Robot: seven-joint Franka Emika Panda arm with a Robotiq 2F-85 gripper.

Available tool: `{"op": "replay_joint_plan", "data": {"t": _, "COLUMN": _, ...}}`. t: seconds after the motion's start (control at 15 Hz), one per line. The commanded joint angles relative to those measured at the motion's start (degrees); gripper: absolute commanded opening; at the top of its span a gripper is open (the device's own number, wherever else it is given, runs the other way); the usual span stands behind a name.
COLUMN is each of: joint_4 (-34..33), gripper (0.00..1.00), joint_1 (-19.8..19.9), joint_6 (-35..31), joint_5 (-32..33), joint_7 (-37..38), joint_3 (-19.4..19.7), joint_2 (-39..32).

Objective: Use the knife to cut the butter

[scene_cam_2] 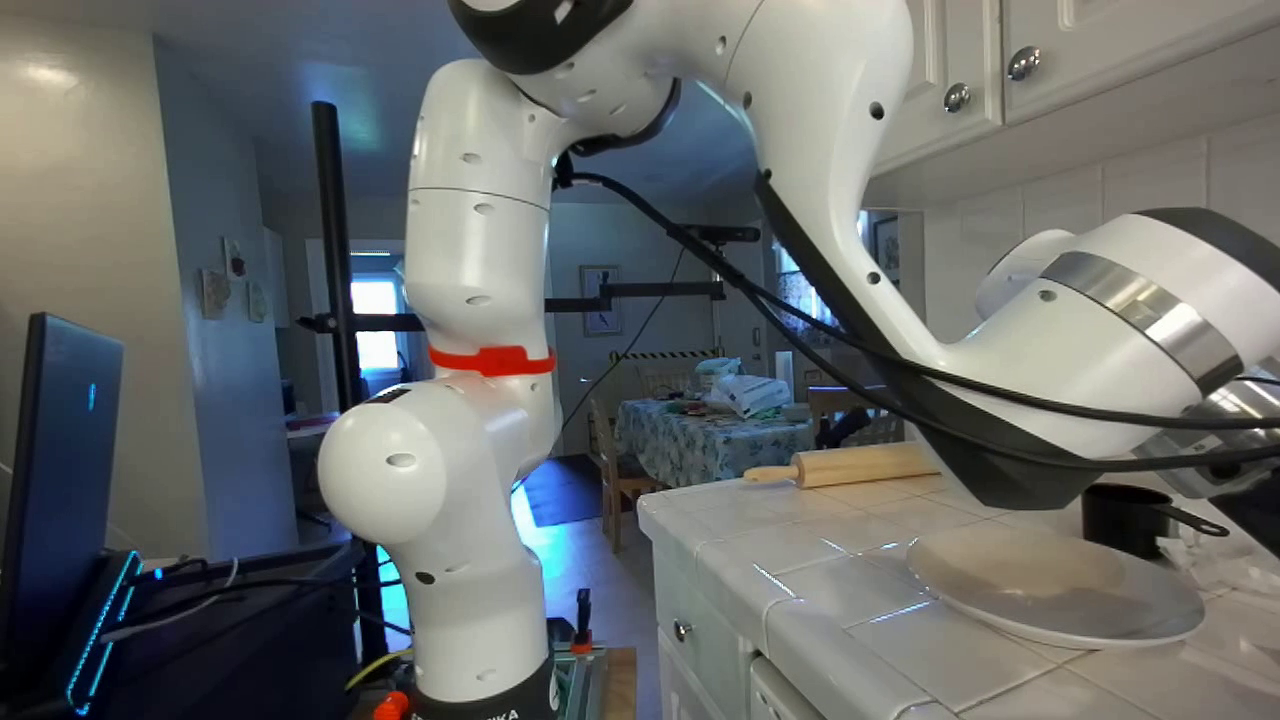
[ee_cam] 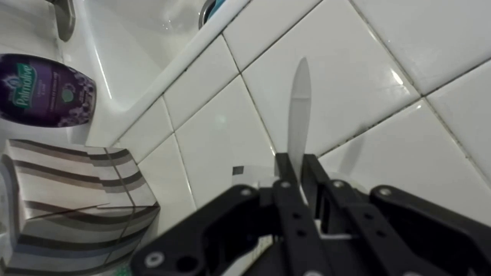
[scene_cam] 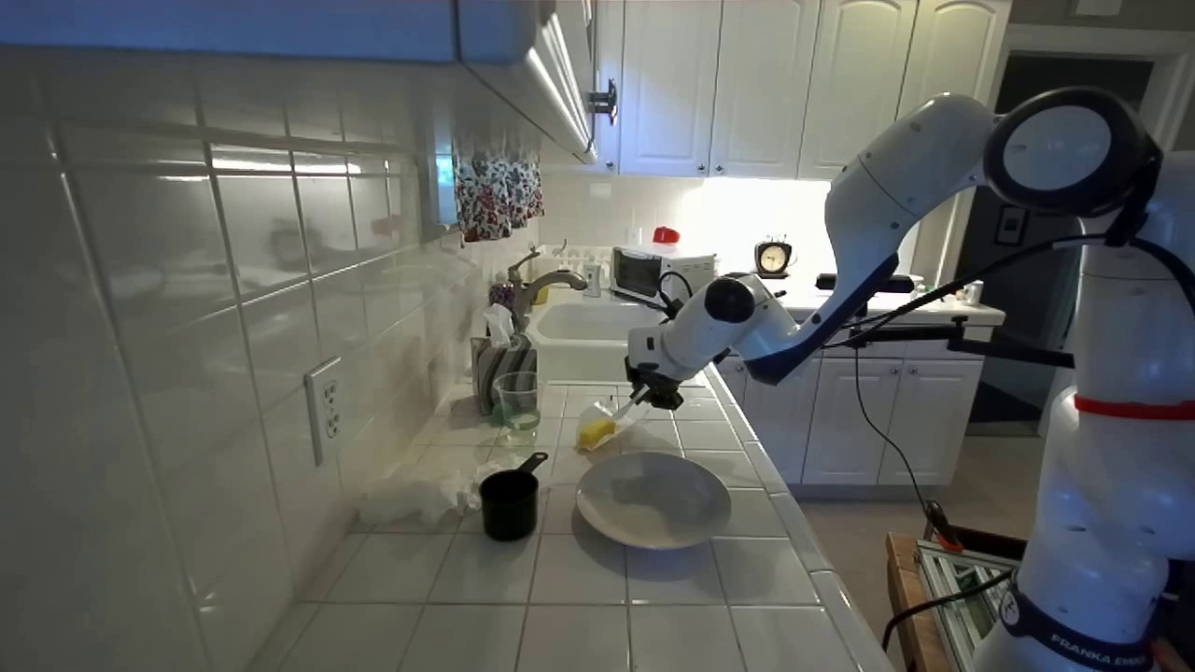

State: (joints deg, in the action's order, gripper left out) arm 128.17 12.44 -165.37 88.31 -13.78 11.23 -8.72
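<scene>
Butter (scene_cam: 596,433) sits on the bench (scene_cam: 574,644), below and near the jaws, which pinch the knife (ee_cam: 300,111) between them, so lining-up looks the step, and next the knife wants bringing over the butter and pressing down!

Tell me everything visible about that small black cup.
The small black cup looks opaque, roughly cylindrical, perhaps plastic, with a slim black handle at the top. It stands upright on the white tiled counter, apart from the round white plate. Crumpled pale wrap lies close; contact is unclear. Its inside can't be made out.
</scene>
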Motion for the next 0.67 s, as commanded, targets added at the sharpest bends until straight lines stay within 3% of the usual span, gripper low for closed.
{"op": "replay_joint_plan", "data": {"t": 0.0, "joint_4": -1.73, "gripper": 0.03, "joint_1": -0.18, "joint_6": 0.73, "joint_5": 0.68, "joint_7": -2.38, "joint_3": -0.06, "joint_2": -1.68}}
{"op": "replay_joint_plan", "data": {"t": 0.6, "joint_4": -2.00, "gripper": 0.03, "joint_1": -1.47, "joint_6": 2.64, "joint_5": 3.41, "joint_7": -2.76, "joint_3": -0.59, "joint_2": -2.00}}
